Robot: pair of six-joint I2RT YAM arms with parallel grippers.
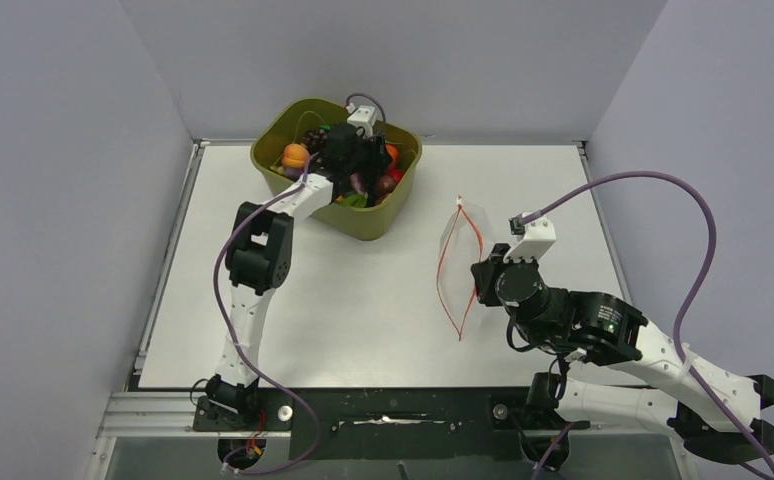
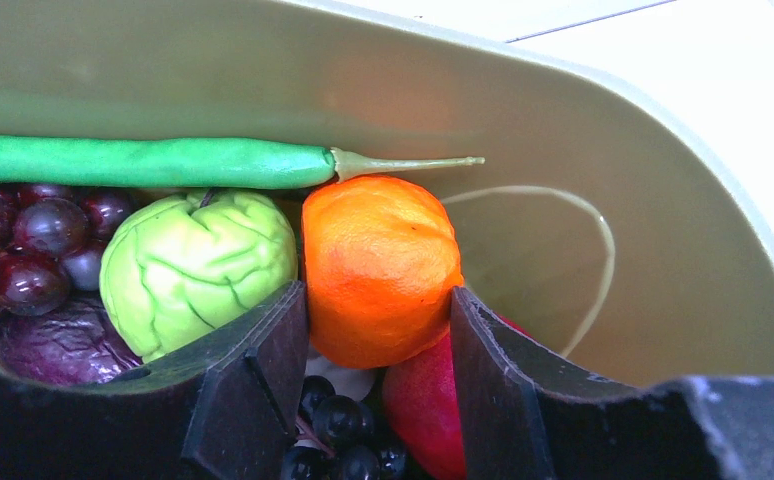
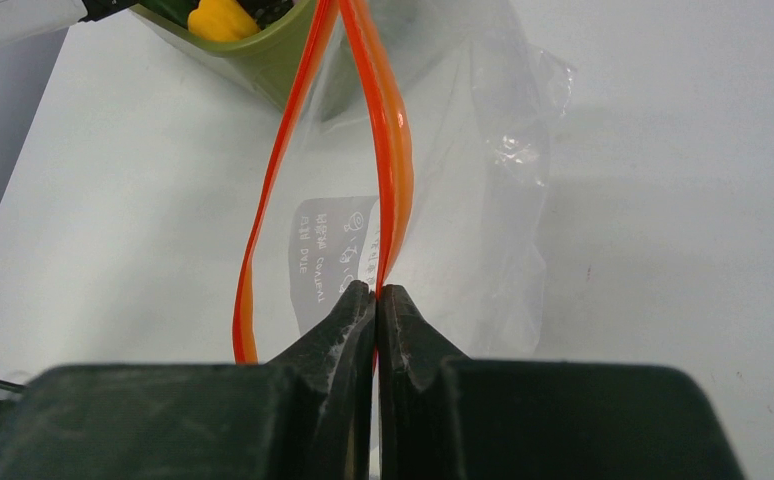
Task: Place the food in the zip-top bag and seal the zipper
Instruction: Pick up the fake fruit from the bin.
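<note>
- The food is all found in the olive-green tub (image 1: 383, 215) at the far side of the worktop (image 1: 363, 300). None of it is seen inside the zip-top bag (image 1: 460, 250), which is held to the right of the tub and apart from it.
- An orange fruit (image 2: 381, 265) is bracketed by the left gripper (image 2: 378, 300). Its fingers are set about half apart, one at each flank of the fruit and seemingly against its skin. Whether a firm hold is made cannot be told, since the fruit is bedded among the others.
- A wrinkled green fruit (image 2: 198, 265) is seen just beside it, against the left finger. Dark grapes (image 2: 33, 245) are seen further left, and a green bean (image 2: 153, 162) is laid along the tub wall behind. The orange fruit is judged the intended pick, being the piece centred between the fingers.
- The zipper (image 3: 395, 150) is pinched at one lip by the right gripper (image 3: 375, 295), which is closed tight on the strip. The other lip is left free and bows away, so a gaping mouth is presented.
- The bag is judged to be held this way — by one lip only, mouth spread — so that a fruit can be dropped in by the other arm with no second grip on the plastic.
- Small white print (image 3: 328, 245) is seen on the clear film — a few short lines with little pictograms. It is too small to be read, and no brand can be made out.
</note>
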